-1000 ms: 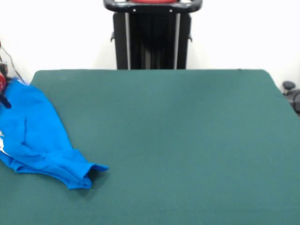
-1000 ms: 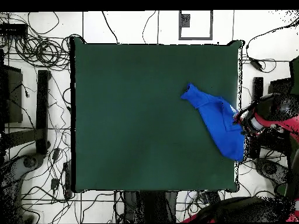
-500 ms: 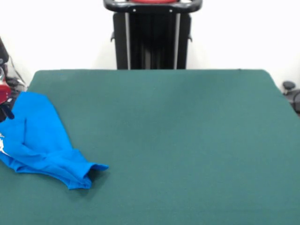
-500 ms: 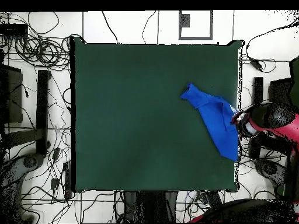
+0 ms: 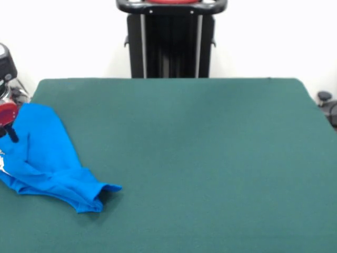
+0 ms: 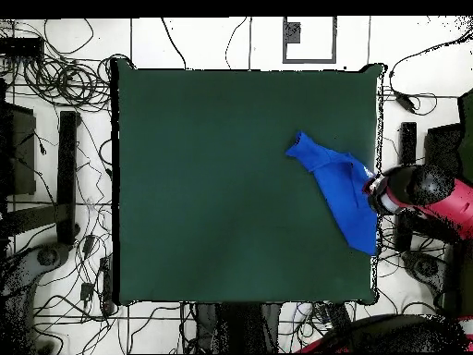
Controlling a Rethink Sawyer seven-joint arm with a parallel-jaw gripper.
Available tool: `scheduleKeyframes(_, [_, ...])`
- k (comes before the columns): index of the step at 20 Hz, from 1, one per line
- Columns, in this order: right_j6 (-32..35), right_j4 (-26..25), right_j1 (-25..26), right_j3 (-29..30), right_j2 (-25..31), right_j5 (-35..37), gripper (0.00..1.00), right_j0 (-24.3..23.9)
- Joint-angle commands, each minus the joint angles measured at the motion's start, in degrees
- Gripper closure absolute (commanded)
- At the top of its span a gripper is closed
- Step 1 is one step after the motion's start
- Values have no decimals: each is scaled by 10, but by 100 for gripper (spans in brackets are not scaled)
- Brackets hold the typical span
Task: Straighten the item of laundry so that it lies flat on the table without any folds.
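1. Where the table [image 5: 210,147] runs out at the left of the front view, the blue shirt [image 5: 42,158] lies bunched in a long narrow heap, not spread flat.
2. Its long axis runs on a slant: the broad end sits farther back at the table's left edge, and the heap narrows toward a pointed tip [image 5: 108,188] that reaches nearer and to the right, into the green top.
3. Only plain blue cloth shows on top, with soft ridges and a doubled hem along the near side; a sliver of white peeks out at the far left edge of the front view.
4. From overhead the same shirt [image 6: 344,189] hugs the right-hand edge of the table [image 6: 231,185], its tip aimed toward the middle of the top and its wide end running along that edge.
5. Coming in from beyond that edge, the gripper [image 5: 7,126] hangs over the shirt's broad end; the overhead view places the gripper [image 6: 377,192] right at the cloth's outer border.
6. A dark fingertip shows against the blue, and the fingers are spread wide, not closed or pinching cloth.
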Motion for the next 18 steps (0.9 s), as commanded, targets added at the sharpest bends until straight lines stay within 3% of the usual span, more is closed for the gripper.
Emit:
scheduleKeyframes(1, [-59, -34, 30, 65, 62, -94, 0, 31])
scheduleKeyframes(11, [-9, -67, 39, 22, 13, -74, 0, 78])
scheduleKeyframes(15, [98, -64, 39, 25, -20, -133, 0, 102])
scheduleKeyframes(18, [149, -46, 44, 13, -39, -133, 0, 115])
